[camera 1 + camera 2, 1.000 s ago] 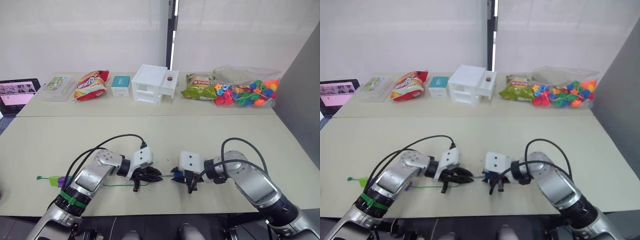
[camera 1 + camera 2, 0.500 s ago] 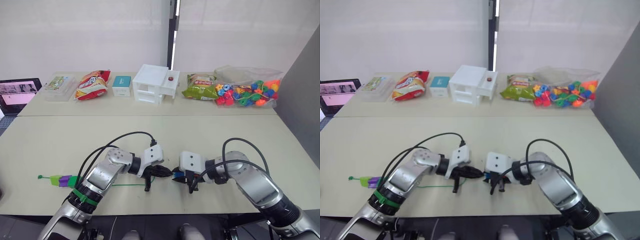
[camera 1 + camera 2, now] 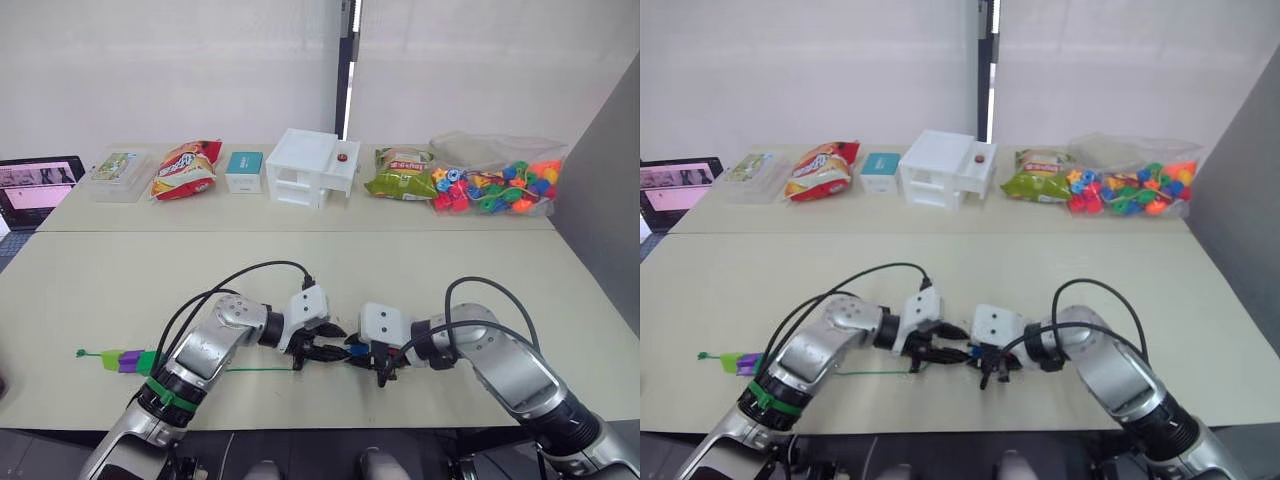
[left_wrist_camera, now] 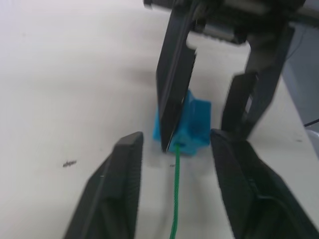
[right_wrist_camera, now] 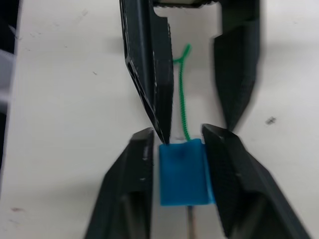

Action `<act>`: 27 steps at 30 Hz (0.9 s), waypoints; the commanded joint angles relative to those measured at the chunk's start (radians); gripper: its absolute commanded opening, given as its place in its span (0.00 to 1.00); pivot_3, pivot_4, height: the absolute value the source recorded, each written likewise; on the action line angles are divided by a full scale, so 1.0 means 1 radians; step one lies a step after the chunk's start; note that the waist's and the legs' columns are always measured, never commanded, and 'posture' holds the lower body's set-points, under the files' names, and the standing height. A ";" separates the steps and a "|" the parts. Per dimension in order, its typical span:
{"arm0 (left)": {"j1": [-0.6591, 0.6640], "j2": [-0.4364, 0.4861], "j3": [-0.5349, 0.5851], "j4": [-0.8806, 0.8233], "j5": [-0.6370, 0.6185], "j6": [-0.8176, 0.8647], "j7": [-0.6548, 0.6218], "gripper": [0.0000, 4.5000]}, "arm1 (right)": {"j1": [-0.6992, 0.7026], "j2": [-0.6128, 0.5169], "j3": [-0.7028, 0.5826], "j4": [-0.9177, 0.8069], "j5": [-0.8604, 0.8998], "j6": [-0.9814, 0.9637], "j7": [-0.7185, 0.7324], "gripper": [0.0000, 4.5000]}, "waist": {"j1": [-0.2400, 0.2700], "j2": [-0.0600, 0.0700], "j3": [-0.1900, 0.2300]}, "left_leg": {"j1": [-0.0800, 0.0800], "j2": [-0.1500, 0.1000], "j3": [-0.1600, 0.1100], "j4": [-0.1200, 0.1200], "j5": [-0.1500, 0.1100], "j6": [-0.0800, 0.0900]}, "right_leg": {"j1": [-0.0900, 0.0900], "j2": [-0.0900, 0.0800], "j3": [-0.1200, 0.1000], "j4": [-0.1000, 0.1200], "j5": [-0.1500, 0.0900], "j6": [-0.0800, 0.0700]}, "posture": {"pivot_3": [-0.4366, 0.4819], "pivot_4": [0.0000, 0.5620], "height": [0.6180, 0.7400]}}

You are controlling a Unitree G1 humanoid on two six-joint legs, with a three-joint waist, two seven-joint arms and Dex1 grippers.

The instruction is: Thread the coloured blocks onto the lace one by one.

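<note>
Right hand (image 5: 180,164) around one blue block (image 5: 183,172), lace (image 5: 182,112) through.

- Setting: we take this for a lab or office test room.
- Two plain beige worktops (image 3: 420,265) pushed together, white blank walls behind.
- Props lined along the far edge: snack bags (image 3: 183,170), small white drawer unit (image 3: 310,168), bagged coloured beads (image 3: 492,186).
- We note a laptop (image 3: 35,188) at the far left.

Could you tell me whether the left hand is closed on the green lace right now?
No, the left hand is open, its fingers standing clear on either side of the lace.
</note>
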 commanded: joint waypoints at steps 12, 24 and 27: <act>-0.028 0.029 -0.019 -0.007 -0.004 -0.078 -0.040 1.00 | 0.006 -0.078 -0.168 -0.178 0.124 0.088 -0.029 0.99 | 0.003 0.000 0.000 | -0.001 0.000 0.000 0.000 0.000 0.000 | 0.000 0.000 0.000 0.000 0.000 0.000 | 0.48 0.27 1.00; -0.163 -0.154 -0.106 0.335 0.106 -0.275 -0.062 1.00 | 0.129 -0.143 -0.194 -0.090 0.106 0.011 -0.083 0.99 | 0.016 0.000 0.000 | -0.002 0.000 0.001 0.001 0.000 0.000 | -0.001 0.000 0.000 -0.004 0.000 0.000 | 0.48 0.27 1.00; -0.162 -0.154 -0.111 0.350 0.121 -0.295 -0.079 0.86 | 0.136 -0.147 -0.181 -0.061 0.094 -0.016 -0.088 1.00 | 0.017 0.000 0.000 | -0.003 0.000 0.001 0.001 0.000 0.000 | -0.001 0.000 0.000 -0.004 0.000 0.000 | 0.48 0.27 1.00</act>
